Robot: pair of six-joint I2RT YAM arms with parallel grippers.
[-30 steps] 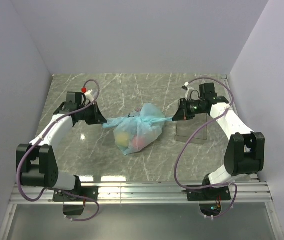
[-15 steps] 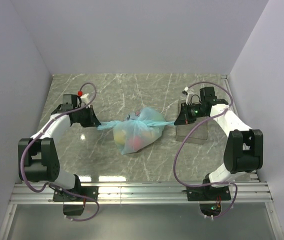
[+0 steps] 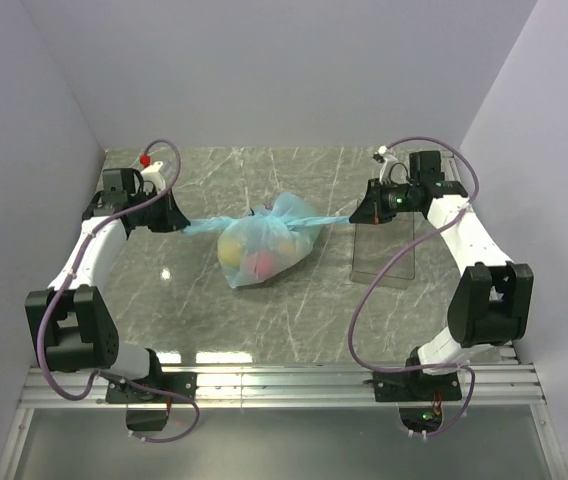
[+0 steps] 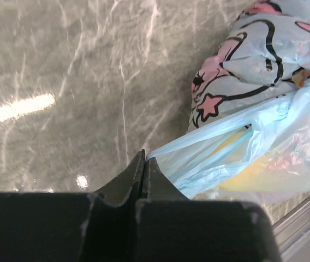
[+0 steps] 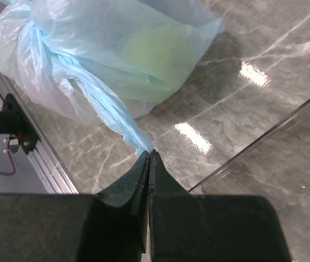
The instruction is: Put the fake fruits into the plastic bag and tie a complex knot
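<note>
Glossy plastic fake fruits (image 3: pixel 254 262) are already packed inside the thin light-blue cartoon-printed plastic bag (image 3: pixel 286 216) on the marble table (image 3: pixel 364 320), its twisted ends pinched tight by the left gripper (image 3: pixel 176 224) and right gripper (image 3: pixel 355 217), so probably only knot-tightening is left.

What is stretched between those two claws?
The plastic bag, with the fake fruits inside. The left gripper and the right gripper each pinch one twisted end of it, and the top view shows this best.
</note>
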